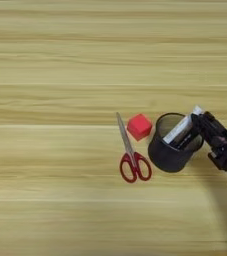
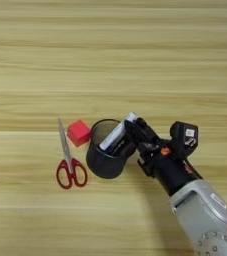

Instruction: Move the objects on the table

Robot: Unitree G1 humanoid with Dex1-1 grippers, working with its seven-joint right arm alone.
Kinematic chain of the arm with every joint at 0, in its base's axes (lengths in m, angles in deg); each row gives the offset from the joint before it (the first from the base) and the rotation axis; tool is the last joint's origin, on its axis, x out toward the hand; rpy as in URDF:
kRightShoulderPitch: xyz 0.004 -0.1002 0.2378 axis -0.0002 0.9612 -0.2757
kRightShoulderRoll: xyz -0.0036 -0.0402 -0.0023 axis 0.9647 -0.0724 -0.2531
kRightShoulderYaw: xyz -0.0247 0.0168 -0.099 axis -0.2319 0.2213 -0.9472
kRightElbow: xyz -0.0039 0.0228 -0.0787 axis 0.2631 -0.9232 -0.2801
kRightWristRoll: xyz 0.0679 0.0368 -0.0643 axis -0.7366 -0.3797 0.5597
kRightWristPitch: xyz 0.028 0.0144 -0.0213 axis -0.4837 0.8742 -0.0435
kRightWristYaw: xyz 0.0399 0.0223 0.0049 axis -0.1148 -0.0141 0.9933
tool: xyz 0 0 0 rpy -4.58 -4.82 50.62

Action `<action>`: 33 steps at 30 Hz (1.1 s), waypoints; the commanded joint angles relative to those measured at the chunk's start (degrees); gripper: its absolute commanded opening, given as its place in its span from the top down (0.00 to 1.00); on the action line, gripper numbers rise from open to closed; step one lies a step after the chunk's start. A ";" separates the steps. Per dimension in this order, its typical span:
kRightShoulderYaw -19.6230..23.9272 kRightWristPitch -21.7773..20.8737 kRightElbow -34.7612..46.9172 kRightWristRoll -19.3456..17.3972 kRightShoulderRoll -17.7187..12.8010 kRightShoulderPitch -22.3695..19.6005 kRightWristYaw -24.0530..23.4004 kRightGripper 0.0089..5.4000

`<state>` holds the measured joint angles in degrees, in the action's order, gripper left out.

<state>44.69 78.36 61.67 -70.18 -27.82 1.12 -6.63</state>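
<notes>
We see our right gripper (image 2: 127,134), two black fingers on a silver forearm, reaching in from the table's right edge to the rim of the black wire-mesh cylindrical pen cup (image 2: 105,157). The fingers look nearly closed on the thin flat white ruler-like strip (image 2: 117,132), which leans across the cup's mouth with its lower end inside and its upper end sticking out over the right-hand rim. We judge the strip to be pinched, though how firmly we cannot tell.

The step in hand appears to be getting the strip settled into the cup. To do it well we would keep the strip tilted so its lower end slides down the inner wall, avoid pressing sideways on the rim, since the light mesh cup could tip or skid, and only loosen the fingers once the strip leans steadily.

The cup stands upright right of the middle of the broad light wood table (image 1: 60,60), towards its near edge. It is dark, see-through at the mesh, and wider than the small red cube (image 1: 139,126) just beside it on the left. The red-handled scissors (image 1: 130,155) lie left of the cup, blades pointing away from us, close to the cube.
</notes>
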 commanded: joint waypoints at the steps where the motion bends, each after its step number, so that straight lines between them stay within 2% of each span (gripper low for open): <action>1: 1.14 -1.72 2.79 -0.68 -1.55 -1.51 -0.56 0.81; 20: 2.60 -1.71 6.28 -4.09 -2.43 -0.93 -1.47 0.81; 33: 5.00 -1.77 8.45 -7.63 -4.50 -1.59 -3.00 0.81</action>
<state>48.10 78.50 67.65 -76.83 -30.11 1.66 -8.78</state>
